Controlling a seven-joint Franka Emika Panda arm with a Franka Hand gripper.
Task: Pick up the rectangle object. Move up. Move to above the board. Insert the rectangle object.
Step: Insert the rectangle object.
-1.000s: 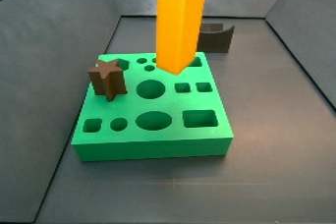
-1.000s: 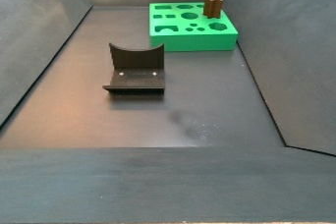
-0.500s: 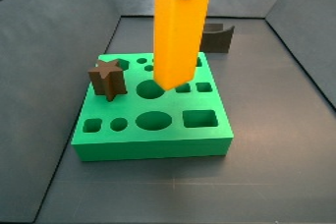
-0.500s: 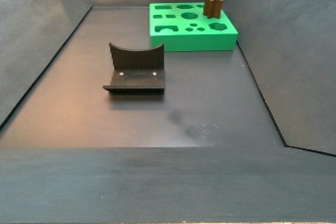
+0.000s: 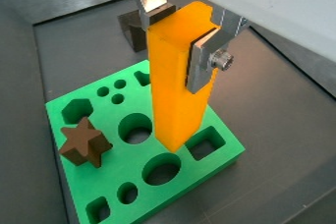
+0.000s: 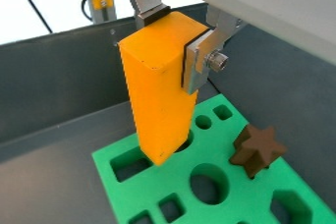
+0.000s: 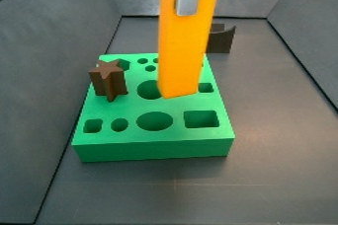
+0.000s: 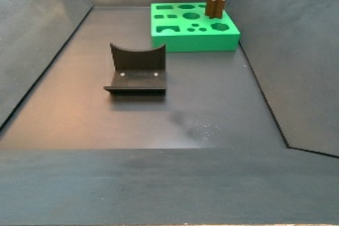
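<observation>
Gripper [image 5: 182, 33], jaws clamped on the orange-yellow rectangle object [image 5: 176, 81], has descended toward the green board [image 5: 79, 105]; insertion looks imminent.

floor [image 8: 172, 111]: dk grey, matte | walls [image 8: 40, 32]: grey, sloped | fixture [image 8: 135, 68] mid-floor | gripper [image 5: 182, 33] above

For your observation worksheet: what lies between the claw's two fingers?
The rectangle object, an orange-yellow block, is clamped upright in the claw above the board, as both wrist views show.
</observation>
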